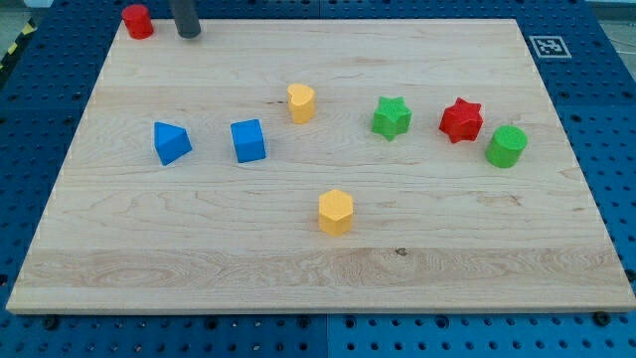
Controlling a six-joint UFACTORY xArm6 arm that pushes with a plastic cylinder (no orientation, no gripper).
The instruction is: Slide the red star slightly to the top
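- Nearest the camera: yellow hexagonal block (336,212).
- Red star (461,120) lies between green star (392,117) and green cylinder (506,146).
- My tip (188,33) rests beside red cylinder (137,22), well apart from the star; no fingers present.

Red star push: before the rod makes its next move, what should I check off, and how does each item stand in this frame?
1. Red star on the board: ok.
2. Board above the star free of blocks: ok.
3. My tip placed below the star: not ok; it is at the top left by the red cylinder.
4. Green cylinder apart from the star: cannot tell, very close.
5. Green star out of the push line: ok.
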